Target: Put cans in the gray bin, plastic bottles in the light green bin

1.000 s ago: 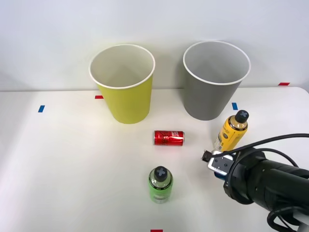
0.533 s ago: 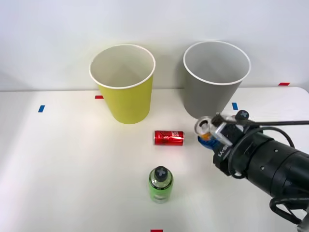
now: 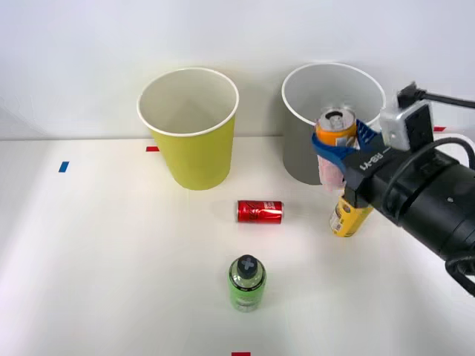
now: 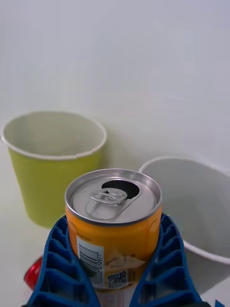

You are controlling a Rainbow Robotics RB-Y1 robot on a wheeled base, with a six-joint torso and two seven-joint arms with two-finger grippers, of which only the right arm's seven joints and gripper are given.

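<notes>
Lifted off the table since earlier, the orange can (image 3: 335, 130) sits clenched in the right pincer (image 3: 340, 152) before the gray bin (image 3: 306, 141).

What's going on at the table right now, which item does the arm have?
The right gripper is shut on the orange can, held upright and lifted off the table in front of the gray bin, not yet dropped in. The red can lies on its side on the table. The green bottle and the yellow bottle stand there too. The light green bin looks empty as far as its inside shows.
</notes>
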